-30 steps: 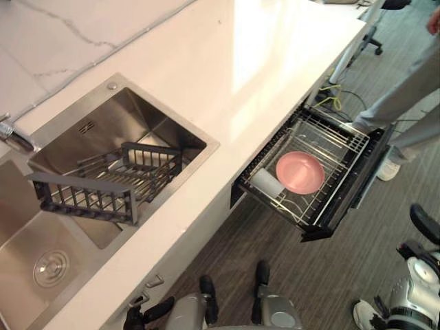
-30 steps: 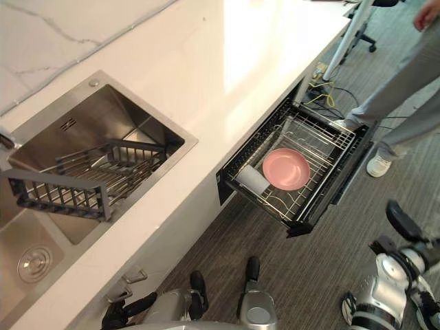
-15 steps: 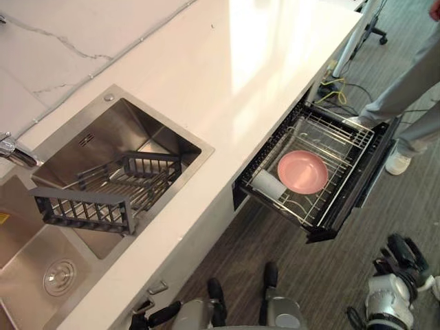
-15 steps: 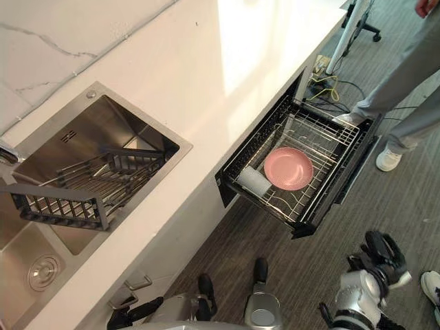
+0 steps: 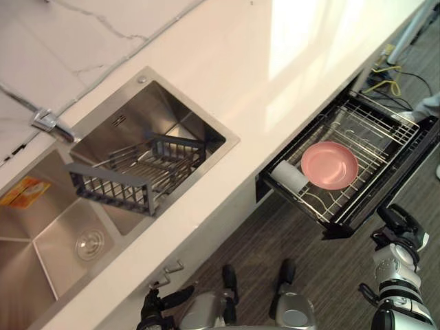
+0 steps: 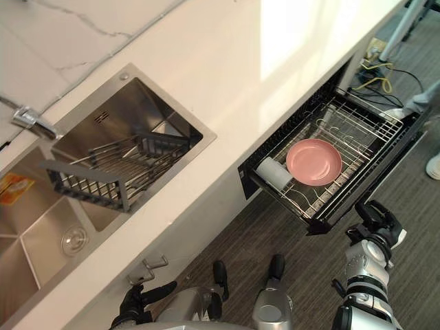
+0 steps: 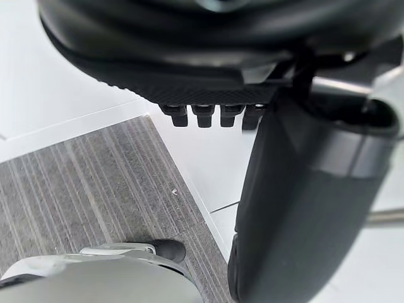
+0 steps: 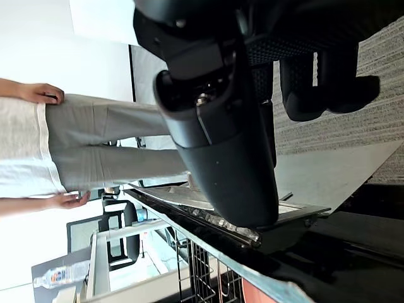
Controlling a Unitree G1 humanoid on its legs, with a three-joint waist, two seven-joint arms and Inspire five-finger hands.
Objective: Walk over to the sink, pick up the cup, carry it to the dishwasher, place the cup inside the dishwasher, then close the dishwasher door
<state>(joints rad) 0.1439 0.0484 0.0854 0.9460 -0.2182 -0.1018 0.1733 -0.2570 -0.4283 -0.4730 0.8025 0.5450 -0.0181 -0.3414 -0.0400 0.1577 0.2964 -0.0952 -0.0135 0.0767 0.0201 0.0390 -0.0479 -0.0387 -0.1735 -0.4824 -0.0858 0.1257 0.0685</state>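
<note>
The white cup (image 5: pixel 289 175) lies on its side in the wire rack of the open dishwasher drawer (image 5: pixel 377 205), next to a pink plate (image 5: pixel 329 166). My right hand (image 5: pixel 397 225) hangs low just outside the drawer's black front, fingers curled and nothing in it. In the right wrist view that hand (image 8: pixel 221 139) sits close above the drawer's front edge (image 8: pixel 315 252). My left hand (image 5: pixel 163 304) is down by the cabinet front under the sink, fingers straight and empty; it also shows in the left wrist view (image 7: pixel 303 189).
A steel double sink (image 5: pixel 182 113) holds a grey dish basket (image 5: pixel 130 175), with a faucet (image 5: pixel 48 122) behind it. The white counter (image 5: pixel 289 62) runs above the drawer. A person in grey trousers (image 8: pixel 113 136) stands beyond the drawer, one shoe (image 6: pixel 434 165) near its far corner.
My right hand's fingers have curled in from straight, and the hand now sits closer to the drawer's front. The camera swung, shifting sink and drawer rightwards in view.
</note>
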